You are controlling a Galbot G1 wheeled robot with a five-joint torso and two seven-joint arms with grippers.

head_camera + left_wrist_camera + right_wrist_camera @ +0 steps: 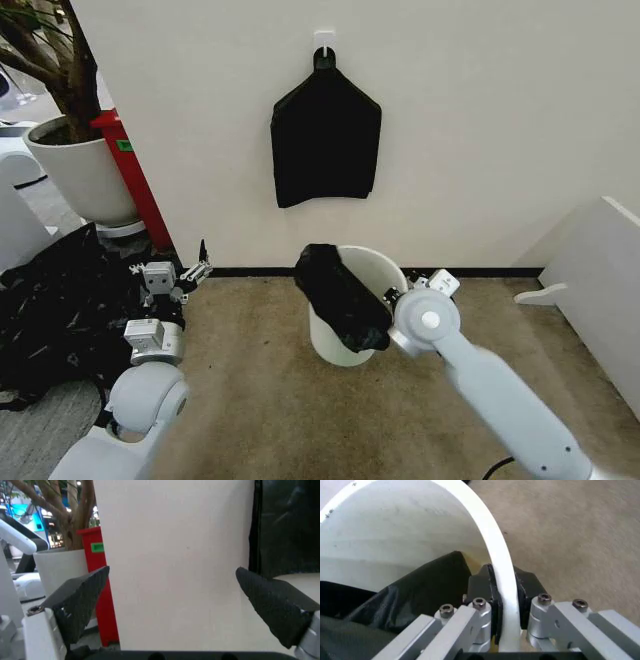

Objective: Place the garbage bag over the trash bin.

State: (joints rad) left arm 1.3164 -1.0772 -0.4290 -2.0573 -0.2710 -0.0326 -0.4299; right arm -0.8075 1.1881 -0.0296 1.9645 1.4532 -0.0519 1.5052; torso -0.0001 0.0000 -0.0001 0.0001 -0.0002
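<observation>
— What is the garbage bag [341, 296] covering up?

— It is hiding most of the trash bin's [379, 262] inside and its left rim in the head view.

— And the right gripper [503, 588]?

— Its fingertips are slipping behind the rim (one inside, one outside), pinching the rim itself, not the bag.

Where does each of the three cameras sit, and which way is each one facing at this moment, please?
Head view: on the robot's head, looking forward and down at the trash bin with the garbage bag draped over its rim; both arms show, left gripper beside a black heap.
Left wrist view: on the left wrist, facing the wall past the open left gripper.
Right wrist view: on the right wrist, looking along the right gripper, whose fingers clamp the bin's rim.
Shared: head and right wrist views both show bin and bag.
</observation>
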